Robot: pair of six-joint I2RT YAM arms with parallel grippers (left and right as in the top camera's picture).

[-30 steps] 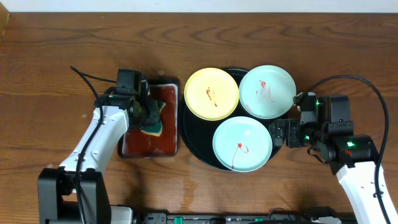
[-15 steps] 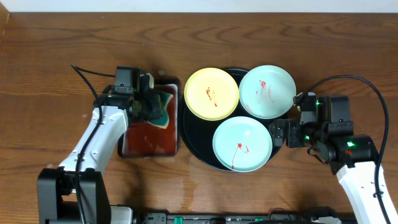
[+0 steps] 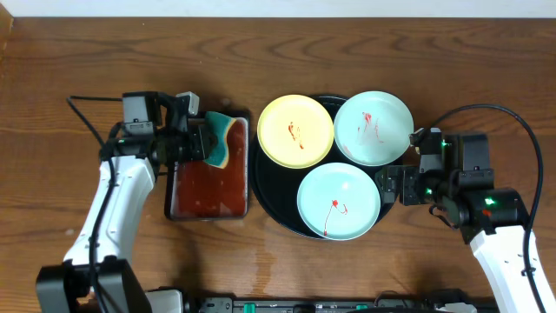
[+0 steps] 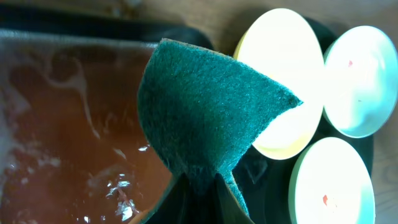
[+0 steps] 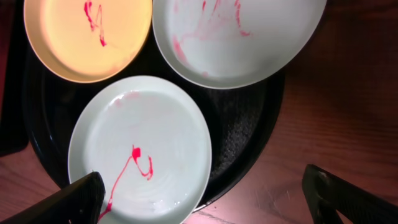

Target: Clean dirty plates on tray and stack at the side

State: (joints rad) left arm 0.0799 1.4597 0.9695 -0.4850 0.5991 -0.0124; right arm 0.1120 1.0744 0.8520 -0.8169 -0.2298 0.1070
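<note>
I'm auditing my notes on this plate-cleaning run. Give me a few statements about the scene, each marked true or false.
1. The left claw is shut on the green sponge. True.
2. The plates all sit on the black tray. True.
3. The yellow plate is clean. False: it carries red smears.
4. The right claw holds a plate. False: it is open beside the tray, gripping nothing.

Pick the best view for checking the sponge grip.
Left wrist: the sponge fills the frame, pinched at its bottom edge. Overhead shows it small, over the liquid tray. Right wrist misses it.
</note>
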